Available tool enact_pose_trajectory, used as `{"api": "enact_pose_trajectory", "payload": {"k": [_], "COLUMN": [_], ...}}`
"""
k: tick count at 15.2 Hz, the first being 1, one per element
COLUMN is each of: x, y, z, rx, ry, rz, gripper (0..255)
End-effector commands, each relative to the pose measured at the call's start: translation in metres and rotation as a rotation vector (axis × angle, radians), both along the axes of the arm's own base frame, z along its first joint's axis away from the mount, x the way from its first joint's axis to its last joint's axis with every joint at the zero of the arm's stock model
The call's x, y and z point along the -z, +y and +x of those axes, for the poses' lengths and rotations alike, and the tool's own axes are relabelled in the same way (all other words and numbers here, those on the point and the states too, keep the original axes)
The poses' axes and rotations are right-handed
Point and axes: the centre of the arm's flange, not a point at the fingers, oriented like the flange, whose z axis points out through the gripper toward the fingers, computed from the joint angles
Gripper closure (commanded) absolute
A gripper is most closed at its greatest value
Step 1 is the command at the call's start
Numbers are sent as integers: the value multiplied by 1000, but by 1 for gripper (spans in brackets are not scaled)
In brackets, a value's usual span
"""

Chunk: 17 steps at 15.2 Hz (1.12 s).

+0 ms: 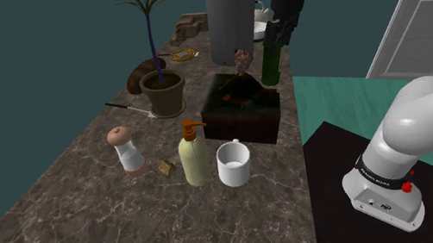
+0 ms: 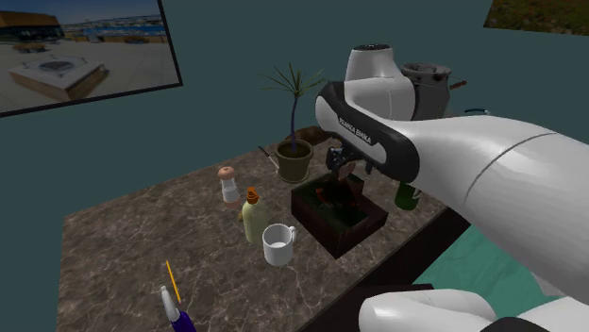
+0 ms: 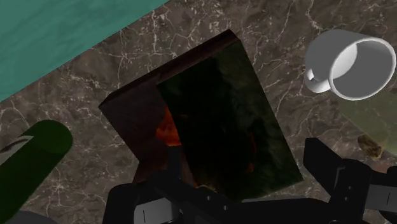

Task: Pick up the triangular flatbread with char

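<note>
Progress on the pick: is anything being lifted yet?

Nothing is being lifted. The gripper (image 3: 251, 170) is hanging over the dark box (image 3: 130, 121), its two fingers (image 3: 331, 168) standing wide apart and clasping nothing.

And where is the flatbread sitting?

On the open counter, between the soap bottle and the pepper mill, as far as I am judging it. A small brown piece, which I am taking for the flatbread (image 3: 167, 132), is showing beside the soap bottle. It is lying in plain view, though I am not making out a triangular outline or any char.

So what is remaining?

Nearly all of it, I am thinking. The approach is looking unfinished, since the hand is hovering above the box on the marbled counter (image 1: 89, 221). The move across to the flatbread, the descent to the counter, the closing on the bread and the lift are all waiting.

Is anything crowding it?

The white mug (image 3: 353, 63) is standing near the box on one side and the green bottle (image 3: 32, 146) on the other, both outside its walls. The soap bottle right beside the flatbread is looking like the tighter limit.
</note>
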Motion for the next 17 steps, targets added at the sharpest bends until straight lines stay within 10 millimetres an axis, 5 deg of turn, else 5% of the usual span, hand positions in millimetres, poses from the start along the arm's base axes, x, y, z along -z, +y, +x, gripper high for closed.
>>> {"api": "enact_pose_trajectory", "payload": {"k": [1,17], "x": [15,141], "y": [21,182], "z": [5,60], "rx": [7,53], "ry": [-5,-39], "rz": [1,-2], "gripper": [0,0]}}
